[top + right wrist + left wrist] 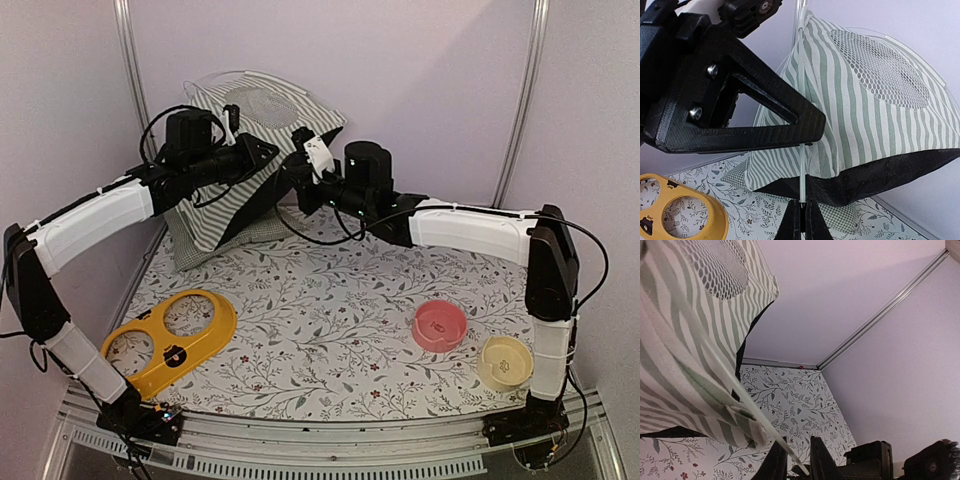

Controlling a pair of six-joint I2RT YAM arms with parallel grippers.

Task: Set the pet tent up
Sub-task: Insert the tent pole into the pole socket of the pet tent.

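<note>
The pet tent (222,205), green-and-white striped with a round white mesh panel (258,103), stands half raised at the back left. Its black floor (880,175) is tilted up off the table. A thin white pole (802,177) runs down the tent's front edge. My right gripper (802,209) is shut on the pole's lower end. In the left wrist view the same pole (715,360) passes between the fingers of my left gripper (799,460), lying against one finger with a small gap left. From above, both grippers (268,152) (298,167) meet at the tent's front.
A green checked cushion (255,232) lies under the tent. A yellow two-hole bowl holder (170,340) sits front left. A pink bowl (440,325) and a cream bowl (505,360) sit front right. Walls close in behind and beside the tent.
</note>
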